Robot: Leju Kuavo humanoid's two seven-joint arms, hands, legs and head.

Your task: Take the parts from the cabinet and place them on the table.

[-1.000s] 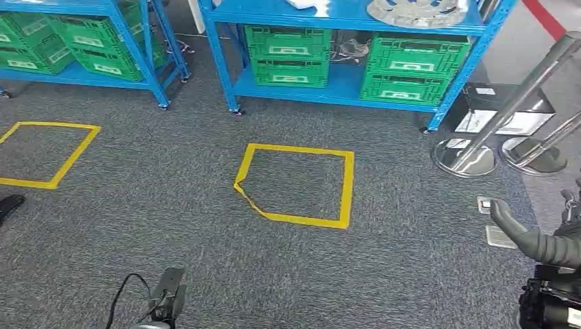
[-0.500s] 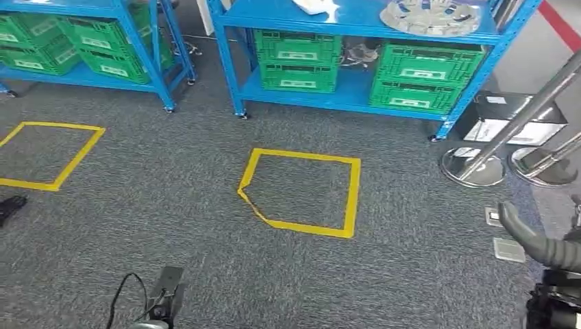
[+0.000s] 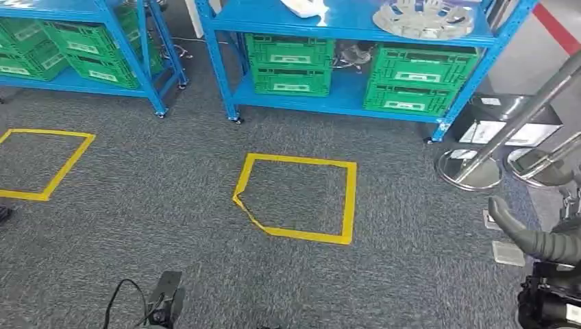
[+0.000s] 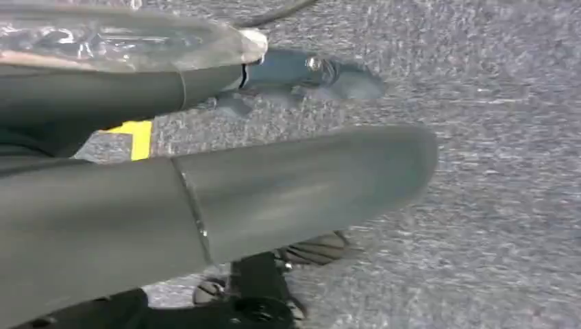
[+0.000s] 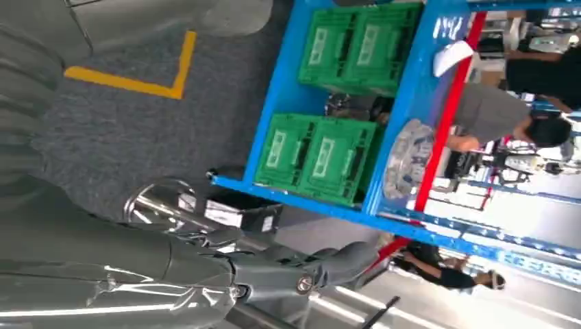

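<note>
Round metal part (image 3: 423, 17) on blue shelf (image 3: 356, 31), well apart from right robot hand (image 3: 531, 236).

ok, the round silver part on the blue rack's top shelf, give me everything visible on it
The round silver part looks like a cast metal disc, dull grey-silver, with raised ribs or pockets around a ring. It lies flat on the blue rack, on the top shelf toward its right end, above the right-hand green crate. Neither hand touches it. A white part lies apart to its left. Finer detail is too small to tell.
</note>
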